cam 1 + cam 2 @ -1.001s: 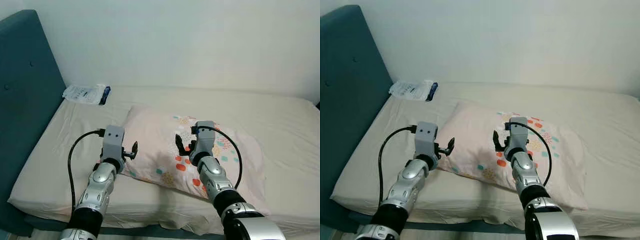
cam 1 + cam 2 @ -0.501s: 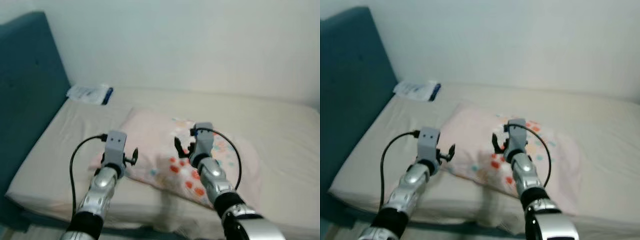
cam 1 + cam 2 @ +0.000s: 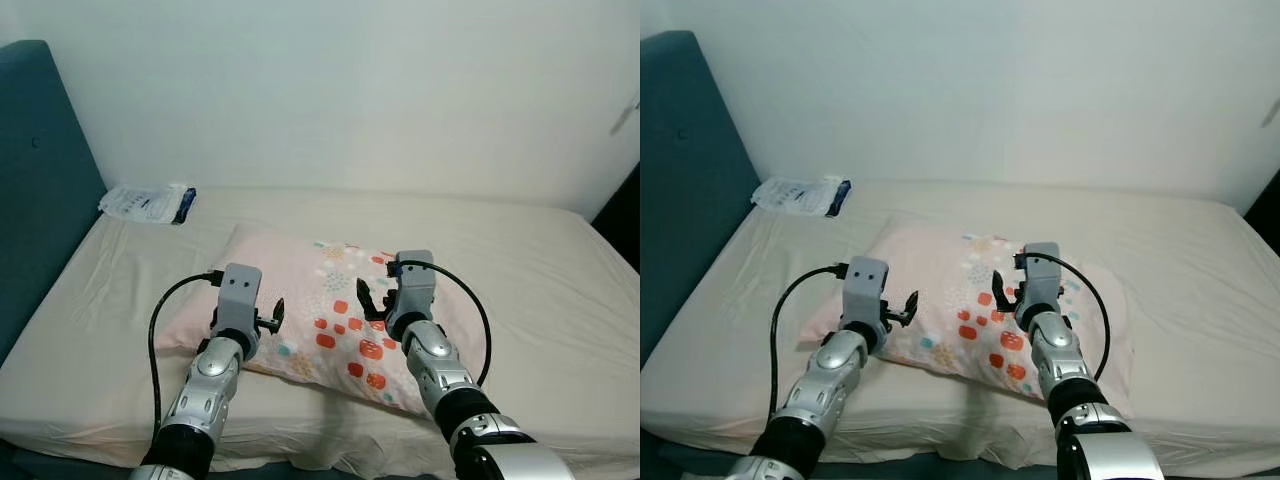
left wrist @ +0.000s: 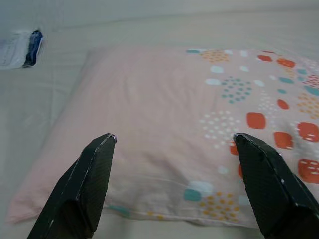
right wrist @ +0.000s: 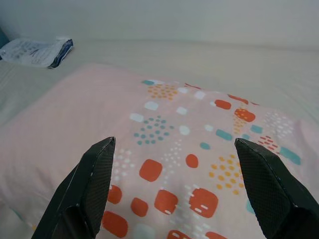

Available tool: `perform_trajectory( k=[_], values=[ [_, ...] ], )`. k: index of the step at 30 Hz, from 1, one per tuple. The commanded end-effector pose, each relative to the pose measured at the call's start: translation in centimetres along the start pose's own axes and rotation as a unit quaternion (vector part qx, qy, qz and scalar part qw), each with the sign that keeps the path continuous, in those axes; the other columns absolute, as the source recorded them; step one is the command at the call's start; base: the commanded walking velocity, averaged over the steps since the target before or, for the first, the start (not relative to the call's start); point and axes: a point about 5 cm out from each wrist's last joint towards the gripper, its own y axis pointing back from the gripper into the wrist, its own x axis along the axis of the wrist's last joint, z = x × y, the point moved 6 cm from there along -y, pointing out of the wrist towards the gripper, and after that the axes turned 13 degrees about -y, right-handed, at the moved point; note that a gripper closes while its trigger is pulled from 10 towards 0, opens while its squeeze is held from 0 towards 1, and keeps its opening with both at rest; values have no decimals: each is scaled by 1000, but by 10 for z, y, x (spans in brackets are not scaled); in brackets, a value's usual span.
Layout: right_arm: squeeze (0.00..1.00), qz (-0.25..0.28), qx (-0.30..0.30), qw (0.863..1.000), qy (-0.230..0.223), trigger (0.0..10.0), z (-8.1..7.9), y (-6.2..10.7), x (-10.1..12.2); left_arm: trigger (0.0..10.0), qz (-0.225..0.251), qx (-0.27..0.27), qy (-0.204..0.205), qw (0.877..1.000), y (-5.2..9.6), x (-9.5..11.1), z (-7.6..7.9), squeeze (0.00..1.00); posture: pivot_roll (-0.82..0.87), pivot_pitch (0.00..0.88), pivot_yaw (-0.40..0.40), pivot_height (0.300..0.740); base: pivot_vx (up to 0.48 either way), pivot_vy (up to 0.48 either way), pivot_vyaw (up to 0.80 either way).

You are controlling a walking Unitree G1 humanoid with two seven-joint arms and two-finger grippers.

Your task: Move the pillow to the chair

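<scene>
Pillow (image 3: 320, 310) flat on bed (image 3: 560, 290) near its front edge, left end effector (image 3: 272, 316) and right end effector (image 3: 368, 302) both wide open above it, holding nothing.

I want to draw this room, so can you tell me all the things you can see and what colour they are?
pillow: one, pale pink with orange, teal and red dots and squares, lying flat in the middle of the bed.
packet: one, white with a dark blue end, on the bed's far left corner near the headboard.
bed: one, cream sheet, under everything.
headboard: one, teal, padded, on the left.
wall: white, behind the bed.
left tool: one, black fingers open, over the pillow's near left edge.
right tool: one, black fingers open, over the pillow's patterned part.
arms: two, silver, with black cables.
</scene>
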Motion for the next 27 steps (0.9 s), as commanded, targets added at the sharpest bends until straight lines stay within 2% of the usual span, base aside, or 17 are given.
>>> perform_trajectory(
  k=[1,10,27],
  values=[
    [0,-4,1,1000,0,10000,0,0,-1,10000,-10,1,-4,1000,0,-5,-1,0,7,0,-61,726,0,0,0],
    [0,0,-4,1000,11,10000,5,-1,5,10000,-9,18,8,1000,-1,-4,-8,0,3,0,-67,686,0,0,0],
    [0,2,-3,1000,15,10000,6,-1,7,10000,-12,19,10,1000,-1,-6,-6,0,-3,0,-65,621,0,0,0]
  ],
)
